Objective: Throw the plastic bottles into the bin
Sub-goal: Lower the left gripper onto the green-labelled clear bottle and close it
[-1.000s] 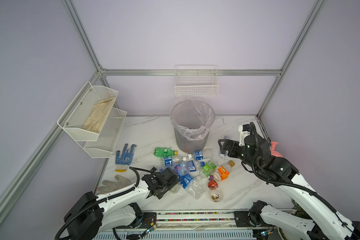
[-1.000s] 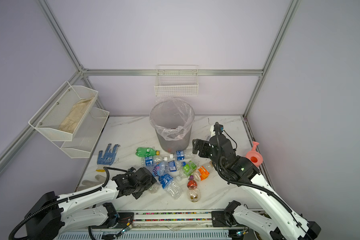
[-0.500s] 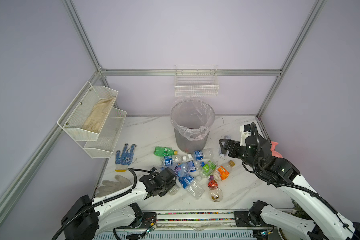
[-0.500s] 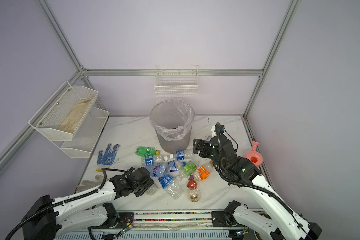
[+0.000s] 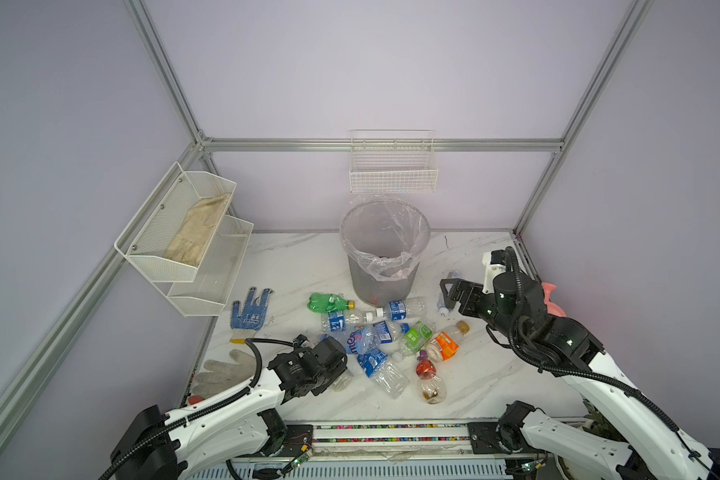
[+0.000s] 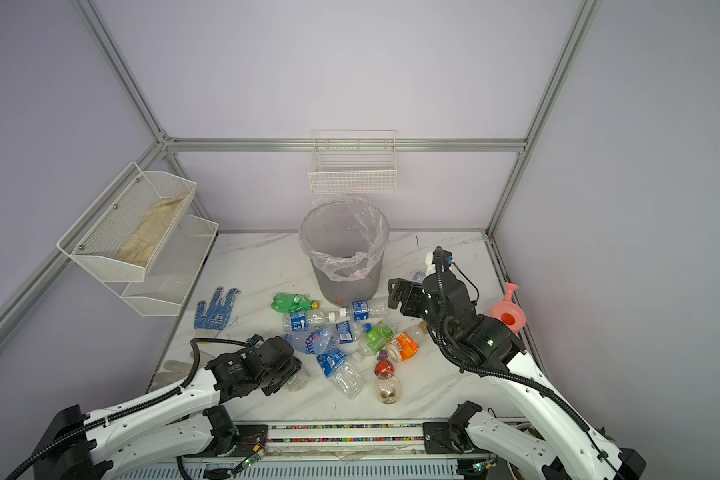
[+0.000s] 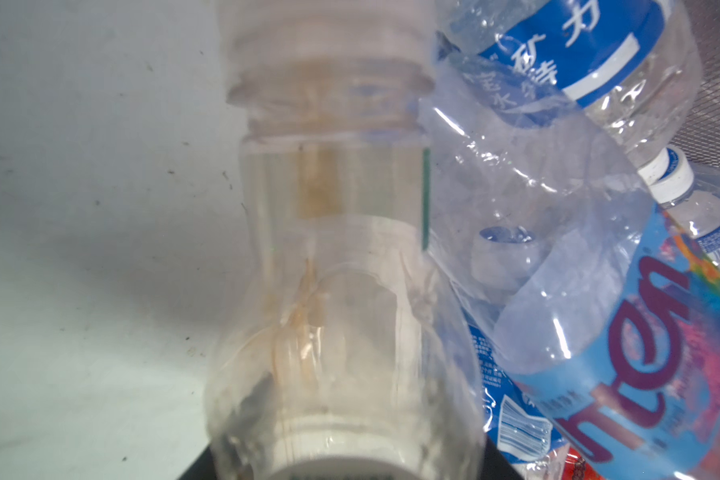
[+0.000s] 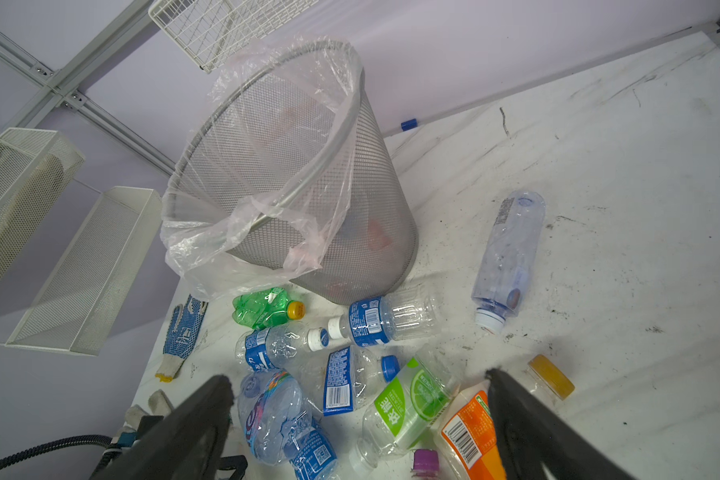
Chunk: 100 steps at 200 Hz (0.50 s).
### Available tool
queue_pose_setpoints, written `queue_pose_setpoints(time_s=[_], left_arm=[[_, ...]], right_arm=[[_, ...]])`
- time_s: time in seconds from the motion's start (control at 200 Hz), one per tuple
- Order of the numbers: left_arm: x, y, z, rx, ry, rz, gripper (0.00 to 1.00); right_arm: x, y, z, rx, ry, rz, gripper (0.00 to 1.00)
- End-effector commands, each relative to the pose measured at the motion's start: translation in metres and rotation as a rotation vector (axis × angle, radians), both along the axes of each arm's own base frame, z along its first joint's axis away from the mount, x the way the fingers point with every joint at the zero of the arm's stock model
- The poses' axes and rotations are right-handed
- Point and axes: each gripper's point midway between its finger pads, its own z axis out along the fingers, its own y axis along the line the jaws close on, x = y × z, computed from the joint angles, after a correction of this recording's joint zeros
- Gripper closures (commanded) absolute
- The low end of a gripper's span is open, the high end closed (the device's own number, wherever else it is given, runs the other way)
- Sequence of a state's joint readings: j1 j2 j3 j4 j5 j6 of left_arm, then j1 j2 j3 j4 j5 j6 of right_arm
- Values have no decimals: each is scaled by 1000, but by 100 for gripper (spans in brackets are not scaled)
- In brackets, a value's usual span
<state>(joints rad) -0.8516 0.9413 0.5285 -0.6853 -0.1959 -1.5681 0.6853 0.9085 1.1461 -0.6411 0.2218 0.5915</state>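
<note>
On marble (image 5: pixel 495 365), our left gripper (image 5: pixel 337 377) clamps a bottle (image 7: pixel 333 249) we judge light, slick, crushable; hold mid-body. Right gripper (image 8: pixel 358 376) gapes, empty.

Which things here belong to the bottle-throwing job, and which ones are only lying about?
For the job: plastic bottles, bin.
Only lying about: blue glove, grey glove, pink spray bottle, wire baskets.

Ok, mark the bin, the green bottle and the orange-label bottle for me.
bin (image 5: pixel 391 291): in a top view, front wall.
green bottle (image 5: pixel 325 302): in a top view, mid body.
orange-label bottle (image 5: pixel 443 345): in a top view, its label.
</note>
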Motion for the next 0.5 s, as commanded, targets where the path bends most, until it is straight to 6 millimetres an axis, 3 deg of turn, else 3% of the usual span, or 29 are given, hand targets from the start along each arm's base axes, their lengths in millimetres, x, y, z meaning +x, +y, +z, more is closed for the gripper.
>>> queue_pose_setpoints(time_s=[0.0, 0.495], left_arm=[[12, 0, 38, 1, -86, -6, 68], [27, 7, 115, 42, -257, -60, 68]], right_arm=[[-2, -5, -11, -13, 27, -23, 3], [-2, -1, -20, -17, 41, -5, 3]])
